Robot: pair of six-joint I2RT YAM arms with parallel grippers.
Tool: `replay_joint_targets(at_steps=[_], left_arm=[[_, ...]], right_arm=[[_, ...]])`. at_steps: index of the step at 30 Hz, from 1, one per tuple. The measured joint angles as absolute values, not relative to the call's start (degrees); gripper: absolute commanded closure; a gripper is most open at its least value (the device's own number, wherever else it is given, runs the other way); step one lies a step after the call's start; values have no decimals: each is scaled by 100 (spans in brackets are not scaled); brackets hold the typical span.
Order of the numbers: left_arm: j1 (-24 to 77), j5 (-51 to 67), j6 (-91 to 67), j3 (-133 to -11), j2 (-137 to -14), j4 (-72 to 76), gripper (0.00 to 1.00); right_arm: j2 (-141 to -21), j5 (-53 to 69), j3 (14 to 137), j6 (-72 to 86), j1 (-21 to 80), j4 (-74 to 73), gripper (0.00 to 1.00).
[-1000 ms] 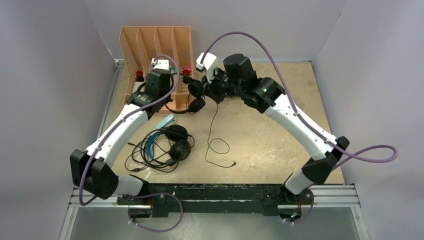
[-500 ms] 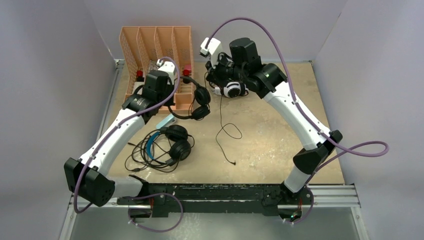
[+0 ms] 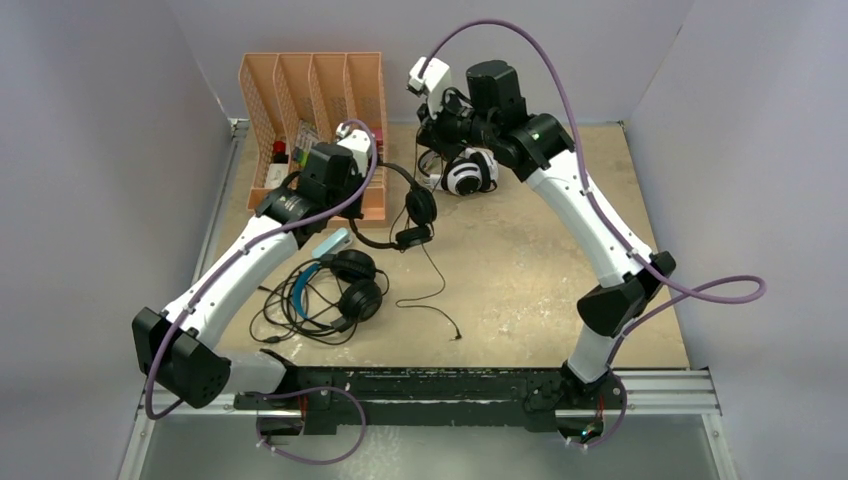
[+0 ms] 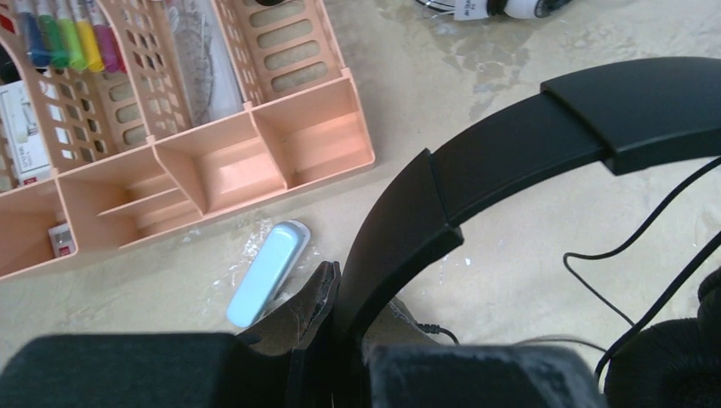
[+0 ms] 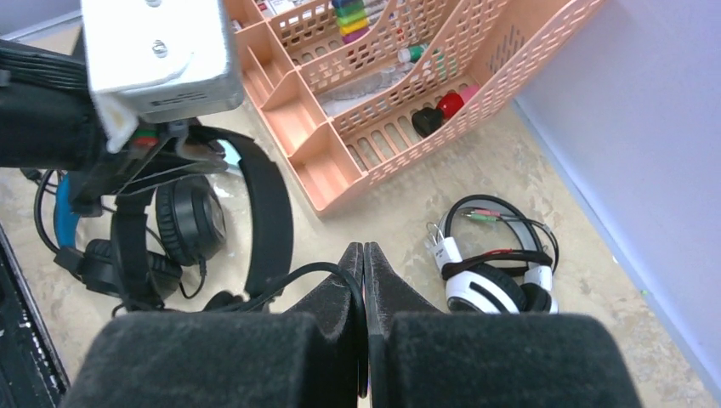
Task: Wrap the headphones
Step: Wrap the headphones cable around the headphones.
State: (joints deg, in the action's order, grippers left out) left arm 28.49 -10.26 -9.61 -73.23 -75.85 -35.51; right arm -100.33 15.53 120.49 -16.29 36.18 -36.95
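Note:
My left gripper (image 4: 357, 323) is shut on the headband of the slim all-black headphones (image 4: 510, 161), which hang above the table (image 3: 412, 210). My right gripper (image 5: 364, 272), up at the back (image 3: 440, 130), is shut on their thin black cable (image 5: 289, 285). The cable's loose end with its plug (image 3: 455, 338) lies on the table. White-and-black headphones (image 3: 468, 172) rest below the right gripper, their cable bundled (image 5: 493, 280). Headphones with a blue headband (image 3: 340, 285) lie at front left in a tangle of cable.
A peach desk organizer (image 3: 310, 100) holding markers and small items stands at back left, close to the left gripper. A light-blue oblong object (image 4: 265, 274) lies on the table in front of it. Grey walls enclose the table on three sides.
The left gripper has carried the black headphones to the right. The right gripper pulled back and up with the cable, uncovering the white headphones. The cable's loose end shifted on the table.

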Motion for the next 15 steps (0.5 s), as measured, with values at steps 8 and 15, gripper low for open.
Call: replay_joint_targets(at_steps=[8, 15], left_arm=[[2893, -591, -937, -7341, -7417, -3555, 100], [2897, -19, -945, -7382, -7192, -3579, 100]], right_arm=[[-10038, 1592, 11207, -1404, 3227, -3173, 100], [-9977, 1678, 10267, -1131, 2989, -2700, 100]])
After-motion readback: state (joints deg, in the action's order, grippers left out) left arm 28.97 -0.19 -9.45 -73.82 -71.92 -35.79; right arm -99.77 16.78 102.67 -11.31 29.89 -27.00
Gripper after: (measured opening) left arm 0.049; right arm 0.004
